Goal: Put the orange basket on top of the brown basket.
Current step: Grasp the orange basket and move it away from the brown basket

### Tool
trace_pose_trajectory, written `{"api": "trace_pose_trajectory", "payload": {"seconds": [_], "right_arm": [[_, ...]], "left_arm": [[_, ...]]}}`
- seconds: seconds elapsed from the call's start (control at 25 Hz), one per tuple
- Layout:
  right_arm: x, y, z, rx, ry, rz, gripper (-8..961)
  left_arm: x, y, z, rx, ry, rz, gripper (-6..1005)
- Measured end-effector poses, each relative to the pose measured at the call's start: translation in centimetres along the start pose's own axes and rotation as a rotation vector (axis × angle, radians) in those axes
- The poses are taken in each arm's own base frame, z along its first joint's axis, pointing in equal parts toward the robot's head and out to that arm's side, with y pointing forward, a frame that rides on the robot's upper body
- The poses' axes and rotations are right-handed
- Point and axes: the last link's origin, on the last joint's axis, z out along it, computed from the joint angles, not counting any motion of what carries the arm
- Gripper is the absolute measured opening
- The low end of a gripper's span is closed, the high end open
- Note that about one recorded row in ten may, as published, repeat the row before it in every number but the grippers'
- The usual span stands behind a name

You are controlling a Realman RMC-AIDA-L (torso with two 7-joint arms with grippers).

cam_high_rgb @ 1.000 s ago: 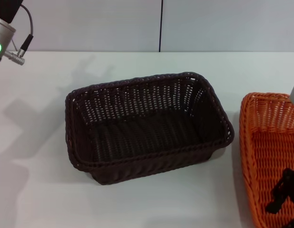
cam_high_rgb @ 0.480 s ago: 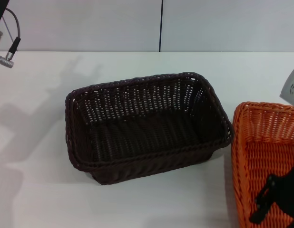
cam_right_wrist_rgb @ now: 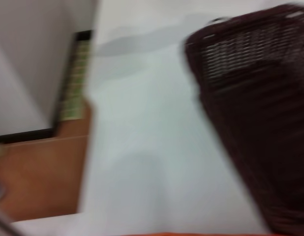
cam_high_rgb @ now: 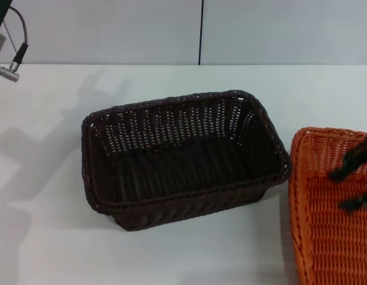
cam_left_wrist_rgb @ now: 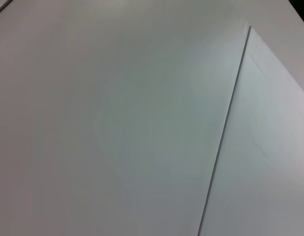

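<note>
- Sitting at the right edge of the head view, the orange basket [cam_high_rgb: 329,208] is only partly seen; the rest runs out of the picture.
- The brown basket [cam_high_rgb: 183,157] sits in the middle of the white table [cam_high_rgb: 47,196], open side up, with nothing inside it.
- The two baskets are just beside each other, the orange rim close to the brown one's right end. I cannot tell if they touch.
- The right gripper [cam_high_rgb: 357,178] shows as dark shapes over the inside of the orange basket, near its far rim. Its jaws are apart, not pinching the basket.
- The left arm is up at the far left corner, away from both baskets. Its gripper is not seen, and its wrist view shows only bare wall.
- The right wrist view shows the brown basket's side and a thin strip of orange at the edge.
- I think the orange basket is light and stiff, since its sides are woven with many little holes.
- The thick braided rim looks like the best place to grab; the woven wall could bend or slip.
- Held by one side only, it could tip, so it must go up slowly.
- The orange basket is not on the brown one yet.
</note>
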Motion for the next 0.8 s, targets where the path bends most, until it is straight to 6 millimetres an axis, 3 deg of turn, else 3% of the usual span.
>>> {"api": "trace_pose_trajectory", "payload": {"seconds": [0.16,0.36,0.56,0.8], "right_arm": [[0.6,-1.4,-3.2,0.187,0.0,0.015,578],[1.6,-3.2,-5.0,0.369,0.025,0.051,578],[2.0,-4.4,-5.1,0.463,0.038,0.059,578],[3.0,-6.1,-2.9,0.469,0.168,0.092,577]], "left_arm": [[0.0,0.0,0.0,0.0,0.001,0.0,860],[0.0,0.0,0.2,-0.001,0.002,0.0,860],[0.1,-0.1,0.4,0.004,0.003,-0.001,860],[0.0,-0.2,0.6,0.014,-0.003,-0.001,860]]}}
